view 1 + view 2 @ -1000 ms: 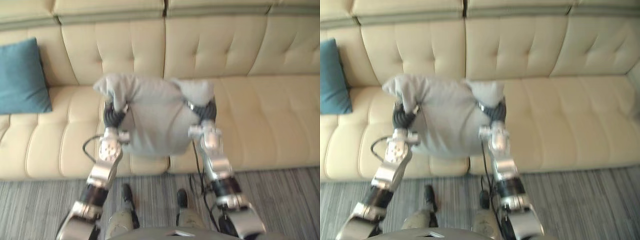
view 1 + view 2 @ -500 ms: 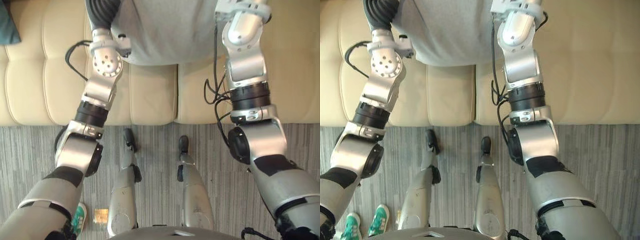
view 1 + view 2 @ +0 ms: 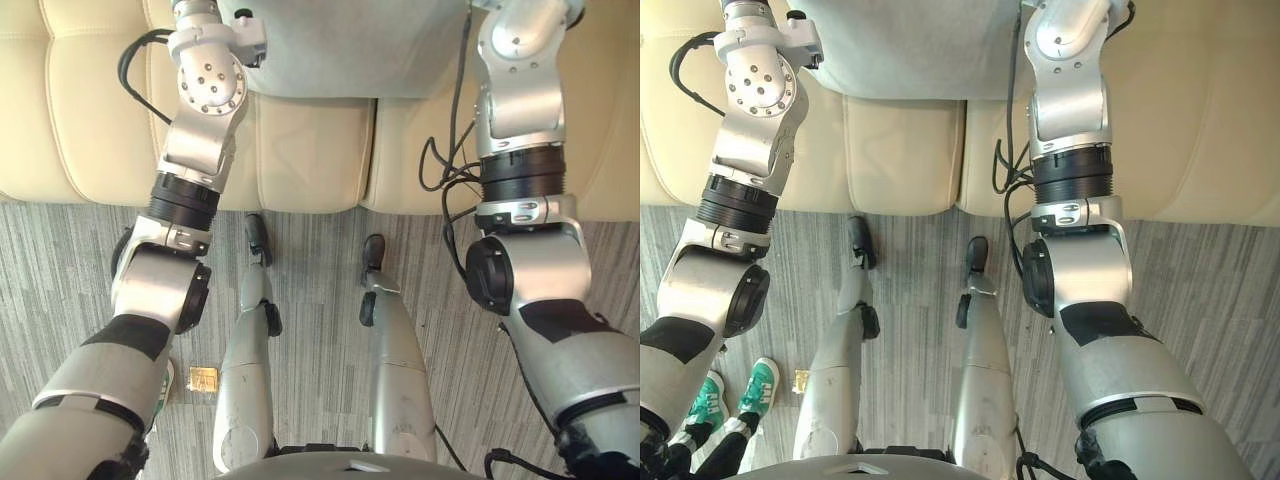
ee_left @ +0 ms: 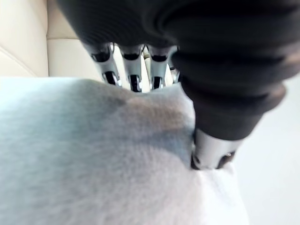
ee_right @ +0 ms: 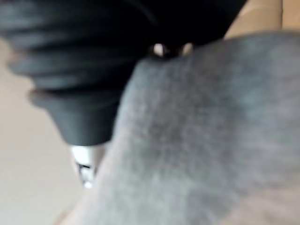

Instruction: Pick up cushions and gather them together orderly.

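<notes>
Grey cushion (image 4: 93, 164), pinched in left robot hand (image 4: 133, 63)

so from where I'm standing there's a big cream sofa (image 3: 310, 150) running across the whole 12 o'clock side, leather-looking, tufted into stitched panels, and the seam between two seat sections sits right around 12. Its front edge drops to the floor (image 3: 320, 300), grey carpet with thin stripes, which takes up everything from 3 round to 9. Someone's standing at about 8 o'clock in green sneakers (image 3: 710, 402), feet side by side. Just beside them, toward 7, a small gold square thing (image 3: 203, 379) lies flat on the carpet, can't tell what it is
</notes>
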You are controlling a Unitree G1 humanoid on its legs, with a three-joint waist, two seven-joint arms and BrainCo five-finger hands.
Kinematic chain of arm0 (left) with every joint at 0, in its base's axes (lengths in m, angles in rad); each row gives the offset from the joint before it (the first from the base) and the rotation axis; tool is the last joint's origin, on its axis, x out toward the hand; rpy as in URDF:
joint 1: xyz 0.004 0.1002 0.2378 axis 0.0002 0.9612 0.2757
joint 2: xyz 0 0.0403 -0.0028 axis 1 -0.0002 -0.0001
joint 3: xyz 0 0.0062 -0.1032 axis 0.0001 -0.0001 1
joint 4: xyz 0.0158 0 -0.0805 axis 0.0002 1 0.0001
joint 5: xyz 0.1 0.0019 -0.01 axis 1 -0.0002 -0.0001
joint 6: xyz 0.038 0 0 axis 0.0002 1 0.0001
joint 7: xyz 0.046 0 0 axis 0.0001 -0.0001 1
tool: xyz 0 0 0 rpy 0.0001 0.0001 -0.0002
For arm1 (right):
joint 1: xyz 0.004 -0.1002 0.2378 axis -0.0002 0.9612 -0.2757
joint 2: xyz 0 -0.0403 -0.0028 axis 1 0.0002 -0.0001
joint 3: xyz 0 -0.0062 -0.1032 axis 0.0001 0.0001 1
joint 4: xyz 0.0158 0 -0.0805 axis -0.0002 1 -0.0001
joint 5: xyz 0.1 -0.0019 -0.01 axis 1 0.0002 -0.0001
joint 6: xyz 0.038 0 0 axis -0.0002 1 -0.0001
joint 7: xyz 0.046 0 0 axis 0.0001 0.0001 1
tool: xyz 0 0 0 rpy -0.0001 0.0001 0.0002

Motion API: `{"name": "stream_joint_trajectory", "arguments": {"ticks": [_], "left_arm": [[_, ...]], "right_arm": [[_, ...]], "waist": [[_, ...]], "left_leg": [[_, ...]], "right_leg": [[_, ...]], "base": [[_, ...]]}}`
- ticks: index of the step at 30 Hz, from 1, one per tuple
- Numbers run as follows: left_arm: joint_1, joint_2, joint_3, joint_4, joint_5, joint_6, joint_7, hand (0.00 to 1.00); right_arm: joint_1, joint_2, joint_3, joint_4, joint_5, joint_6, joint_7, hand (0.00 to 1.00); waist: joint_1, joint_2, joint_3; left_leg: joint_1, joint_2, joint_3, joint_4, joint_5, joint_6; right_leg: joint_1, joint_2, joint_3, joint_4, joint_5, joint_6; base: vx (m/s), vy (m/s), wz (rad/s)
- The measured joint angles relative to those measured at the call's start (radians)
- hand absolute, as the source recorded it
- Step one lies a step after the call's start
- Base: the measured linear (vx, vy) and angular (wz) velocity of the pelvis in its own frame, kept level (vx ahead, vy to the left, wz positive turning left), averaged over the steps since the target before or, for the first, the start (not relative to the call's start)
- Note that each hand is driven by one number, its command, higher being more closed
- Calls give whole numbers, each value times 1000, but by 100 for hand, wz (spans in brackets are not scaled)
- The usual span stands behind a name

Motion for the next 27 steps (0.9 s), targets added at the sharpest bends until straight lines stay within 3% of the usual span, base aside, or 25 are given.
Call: {"name": "stream_joint_trajectory", "arguments": {"ticks": [4,10,16,20,21,23,27], "left_arm": [[-4,53,5,1,-3,1,-36,0],[2,207,121,3,-14,6,-47,0],[119,288,218,-34,-91,6,-91,0],[320,291,272,-148,-141,5,-120,0],[478,291,300,-226,-154,-9,-139,0],[585,288,320,-262,-161,-17,-155,0],[875,195,345,-355,-160,-25,-232,0]], "right_arm": [[16,-40,-11,-41,70,-1,10,0],[30,-126,-64,-41,240,-7,45,0],[63,-254,-101,-81,395,-31,75,0],[244,-294,-160,-230,474,-65,99,0],[395,-305,-179,-296,499,-90,130,0],[506,-309,-199,-340,519,-94,158,0],[849,-269,-243,-509,544,-99,260,0]], "waist": [[-1,0,0],[11,0,0],[4,-1,-1],[-3,-4,-9],[1,-9,-41],[0,-9,-42],[-8,-9,-43]], "left_leg": [[4,-5,8,1,36,32],[19,-6,-2,1,37,31],[65,0,7,0,6,33],[132,2,52,0,-11,45],[156,1,58,0,-26,41],[182,3,58,0,-28,43],[246,6,46,1,-22,44]], "right_leg": [[-1,-5,-1,27,-19,-2],[5,-16,-20,69,-48,-12],[61,-12,-26,54,-49,-13],[127,-19,-25,57,-74,-5],[152,-21,-26,51,-89,-3],[187,-21,-42,40,-92,-6],[284,-20,-79,12,-101,-8]], "base": [[34,-102,9],[12,-121,11],[-19,-95,0],[17,-89,8],[58,-103,3],[70,-106,3],[98,-114,15]]}}
